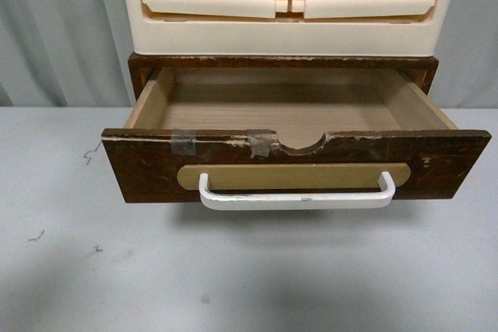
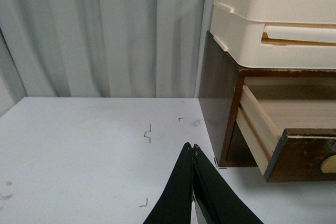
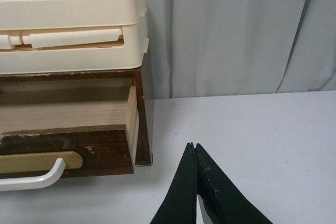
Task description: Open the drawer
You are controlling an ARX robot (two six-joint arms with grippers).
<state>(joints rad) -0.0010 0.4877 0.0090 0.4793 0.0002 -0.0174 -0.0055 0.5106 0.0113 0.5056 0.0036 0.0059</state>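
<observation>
The drawer is worn dark-brown wood, pulled out of its brown case, and its pale inside shows empty. It has a white bar handle on a tan oval plate, and tape by a half-round notch on its top edge. Neither gripper shows in the front view. My left gripper is shut and empty over the table, left of the drawer. My right gripper is shut and empty over the table, right of the drawer and its handle.
Cream plastic drawers stand on top of the brown case. The grey-white table bears small dark marks. Pale curtains hang behind. Bare table lies on both sides of the case.
</observation>
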